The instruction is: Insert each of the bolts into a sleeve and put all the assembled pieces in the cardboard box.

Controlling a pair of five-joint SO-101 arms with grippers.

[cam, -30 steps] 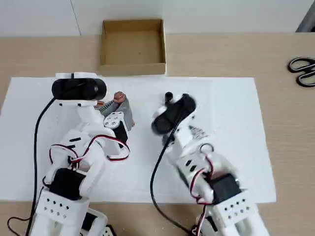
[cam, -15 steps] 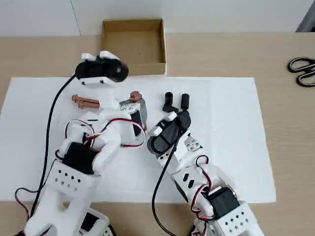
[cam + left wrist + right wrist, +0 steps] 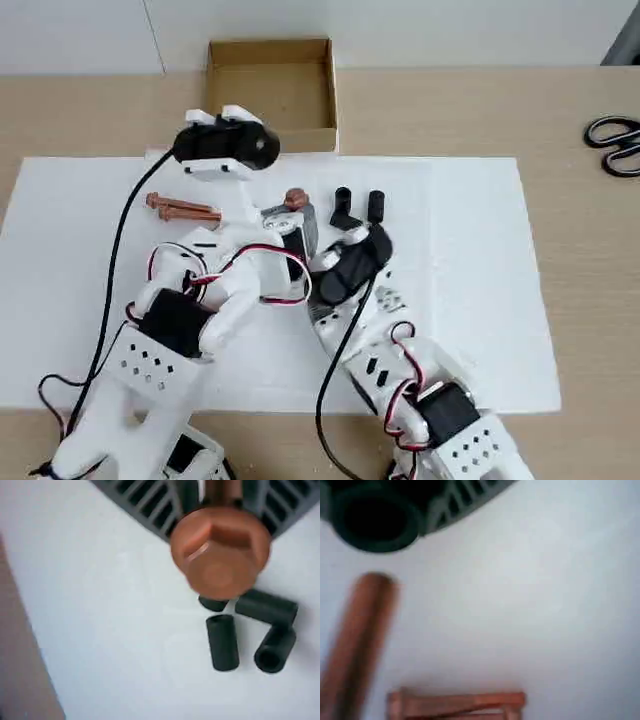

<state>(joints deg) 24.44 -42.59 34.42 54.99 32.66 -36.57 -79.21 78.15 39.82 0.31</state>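
Note:
My left gripper [image 3: 290, 216] is shut on a copper bolt [image 3: 296, 198], whose hex head [image 3: 220, 550] points away from the jaws. Loose black sleeves [image 3: 222, 642] lie on the white paper just beyond it; three of these sleeves [image 3: 343, 205] show in the high view. My right gripper [image 3: 385, 500] is shut on a black sleeve [image 3: 372, 522], its open bore facing the held bolt's shank [image 3: 355, 645]. Two more bolts [image 3: 183, 208] lie side by side on the paper to the left. The cardboard box [image 3: 270, 130] stands at the back.
White paper [image 3: 470, 260] covers the middle of the wooden table. Scissors [image 3: 615, 140] lie at the far right edge. The two arms stand close together near the paper's centre, and the left arm's cable [image 3: 115, 270] hangs over the paper's left half.
The left arm has swung right with the bolt, toward the sleeves and the right gripper. The right arm has drawn back toward the front, leaving three sleeves uncovered on the paper.

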